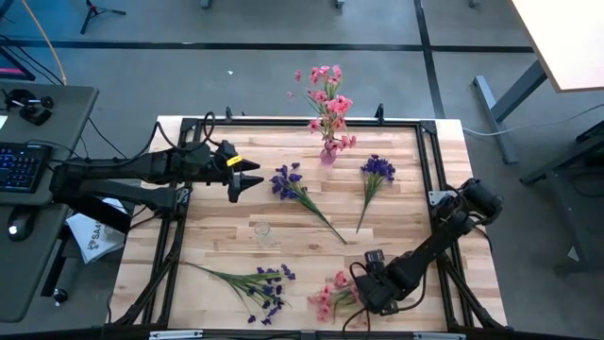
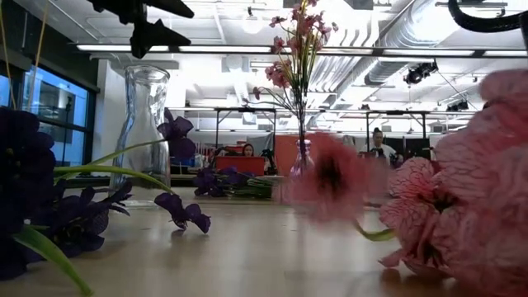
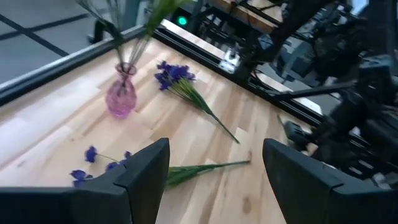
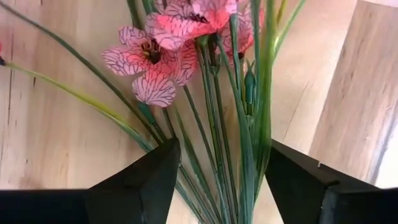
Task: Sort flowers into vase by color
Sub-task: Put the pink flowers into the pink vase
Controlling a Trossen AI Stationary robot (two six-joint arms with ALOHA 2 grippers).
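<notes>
A pink sprig (image 1: 330,297) lies flat near the table's near edge, and its blossoms (image 4: 163,51) show at the top of the right wrist view. My right gripper (image 1: 364,287) is open and low over it, one finger on each side of the green stems (image 4: 217,155); I see no touch. My left gripper (image 1: 249,180) hangs open above the table's left half, holding nothing. Purple sprigs lie flat at the centre (image 1: 294,187), right of it (image 1: 376,176) and near the front left (image 1: 255,283). A small pink vase (image 1: 328,151) holds pink flowers. A clear glass vase (image 1: 262,231) stands upright mid-table.
A black frame rail (image 1: 283,124) runs round the table top. A desk with a keyboard (image 1: 19,165) stands left of the table. In the low view people sit far back in the room (image 2: 247,150). Bare wood lies between the clear vase and the right arm.
</notes>
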